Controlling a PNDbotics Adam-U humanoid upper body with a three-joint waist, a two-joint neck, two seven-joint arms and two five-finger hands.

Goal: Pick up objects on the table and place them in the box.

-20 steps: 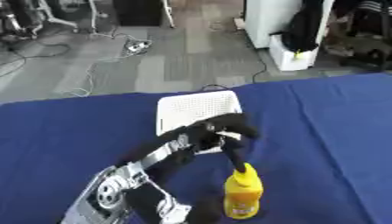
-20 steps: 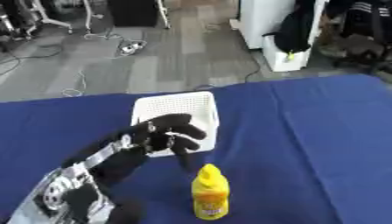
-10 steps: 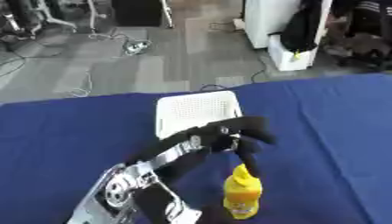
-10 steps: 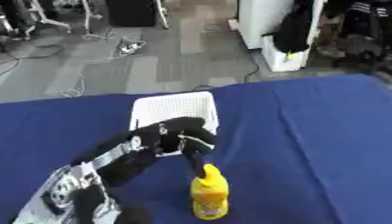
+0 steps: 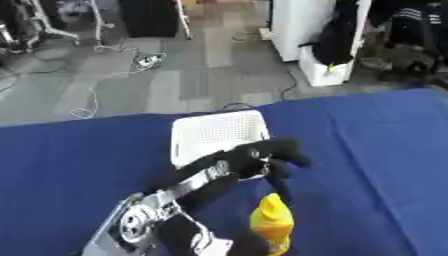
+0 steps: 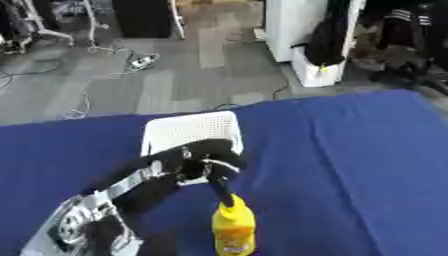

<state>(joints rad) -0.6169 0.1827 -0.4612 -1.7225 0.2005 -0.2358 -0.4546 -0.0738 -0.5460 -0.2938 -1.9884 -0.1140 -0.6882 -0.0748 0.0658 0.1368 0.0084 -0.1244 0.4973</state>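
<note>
A yellow bottle (image 6: 233, 228) stands upright on the blue table near the front edge. Behind it sits a white mesh box (image 5: 217, 134). My left hand (image 5: 268, 158) reaches in from the lower left and hovers between box and bottle, over the box's near rim. Its fingers hang down relaxed, one pointing toward the bottle's cap and ending just above it. Nothing is held in the hand. The box's near edge is partly hidden by the hand. My right hand shows in neither view.
The blue cloth table (image 5: 376, 150) stretches wide to the right of the box. Beyond its far edge lies grey floor with cables (image 5: 122, 65) and a white cabinet (image 5: 315, 35).
My left hand has shifted only slightly between the box and the bottle, fingers still drooping over its cap. The bottle has stayed put. The camera tilted slightly.
</note>
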